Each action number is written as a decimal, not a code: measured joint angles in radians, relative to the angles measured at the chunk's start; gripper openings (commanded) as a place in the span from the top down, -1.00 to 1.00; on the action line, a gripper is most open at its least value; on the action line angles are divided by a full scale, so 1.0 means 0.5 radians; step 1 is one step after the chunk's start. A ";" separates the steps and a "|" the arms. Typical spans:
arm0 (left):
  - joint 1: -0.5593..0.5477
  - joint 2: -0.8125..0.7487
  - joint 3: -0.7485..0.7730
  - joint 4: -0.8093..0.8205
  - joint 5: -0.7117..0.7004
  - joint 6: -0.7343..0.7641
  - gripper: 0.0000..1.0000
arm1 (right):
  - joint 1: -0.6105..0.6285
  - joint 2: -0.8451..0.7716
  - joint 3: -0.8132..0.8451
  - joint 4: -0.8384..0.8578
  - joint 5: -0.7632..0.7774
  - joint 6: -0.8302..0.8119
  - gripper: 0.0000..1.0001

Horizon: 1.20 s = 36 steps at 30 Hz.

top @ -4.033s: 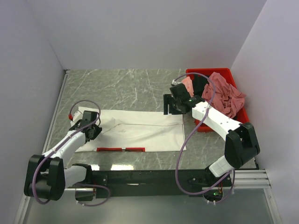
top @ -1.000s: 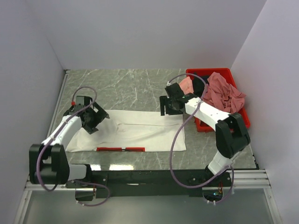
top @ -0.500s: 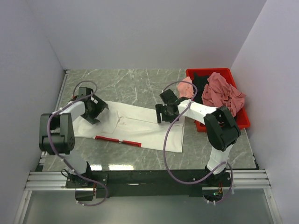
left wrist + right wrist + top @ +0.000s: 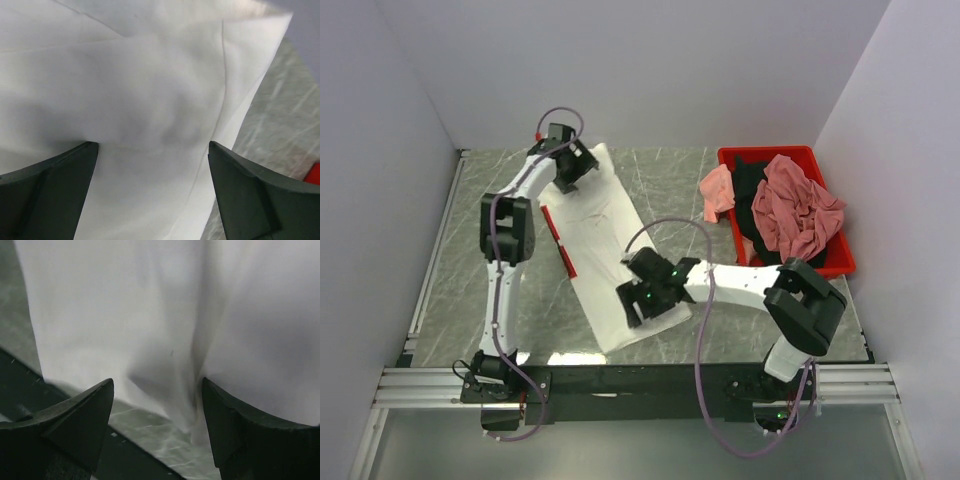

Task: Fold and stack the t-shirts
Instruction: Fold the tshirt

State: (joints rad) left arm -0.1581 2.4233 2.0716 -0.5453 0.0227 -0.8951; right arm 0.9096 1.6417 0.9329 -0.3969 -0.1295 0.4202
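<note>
Nearest the arm bases, the right pincer (image 4: 642,302) hangs low over the near end of the white t-shirt (image 4: 603,255). Its fingers stand apart and clamp nothing. In the right wrist view they frame the shirt's near hem, with a soft crease running between them and a strip of grey marble tabletop (image 4: 670,190) just below the cloth edge.

The white t-shirt lies flat on the tabletop as a long band. It runs on a slant from its near end, beside the right pincer, up to the far left corner of the work area. A red printed strip (image 4: 560,240) shows along its left edge, about midway.

At the far end of the shirt sits the left pincer (image 4: 572,168), its arm stretched well away from its base. This pincer is spread wide and holds nothing. In the left wrist view, white cloth fills the space between the fingers, and one corner of the shirt lies against the marble.

Far right, well apart from the white shirt, stands the red bin (image 4: 745,153). A dusty rose tee (image 4: 800,205) is heaped in it over a black tee (image 4: 750,200), and a light pink tee (image 4: 718,190) hangs over its left wall.
</note>
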 measured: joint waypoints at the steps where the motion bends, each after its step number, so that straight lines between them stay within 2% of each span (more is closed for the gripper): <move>1: -0.024 0.092 0.153 -0.012 0.014 0.000 -0.99 | 0.079 0.002 0.002 0.019 -0.047 0.014 -0.56; 3: -0.063 0.224 0.358 -0.006 0.071 -0.014 -0.99 | 0.205 0.019 0.018 0.023 -0.101 0.027 -0.55; 5: -0.081 0.238 0.339 0.085 0.130 -0.034 -0.99 | 0.285 0.053 0.063 0.008 -0.129 0.034 -0.56; 9: -0.098 0.223 0.258 0.275 0.224 -0.085 -0.99 | 0.300 0.092 0.159 -0.056 -0.133 0.043 -0.56; 15: -0.166 0.320 0.378 0.380 0.253 -0.100 -0.99 | 0.298 0.071 0.232 -0.121 -0.093 0.056 -0.56; 19: -0.208 0.359 0.394 0.504 0.341 -0.115 -0.99 | 0.295 -0.026 0.253 -0.178 0.019 0.078 -0.57; 27: -0.263 0.361 0.497 0.492 0.470 -0.111 -0.99 | 0.186 -0.362 0.279 -0.231 0.269 0.137 -0.62; 31: -0.279 0.120 0.352 0.385 0.475 -0.069 -0.99 | 0.024 -0.568 0.262 -0.263 0.364 0.147 -0.64; 34: -0.284 -0.269 0.047 0.322 0.442 -0.020 -0.99 | -0.127 -0.774 0.170 -0.270 0.412 0.148 -0.69; 36: -0.284 -0.621 -0.262 0.320 0.385 0.008 -0.99 | -0.231 -0.932 0.072 -0.281 0.453 0.150 -0.77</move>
State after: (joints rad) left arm -0.3000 2.1128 1.9408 -0.3851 0.2153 -0.8913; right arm 0.7940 1.1759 0.9688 -0.5373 0.0971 0.4953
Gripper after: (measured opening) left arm 0.994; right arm 0.857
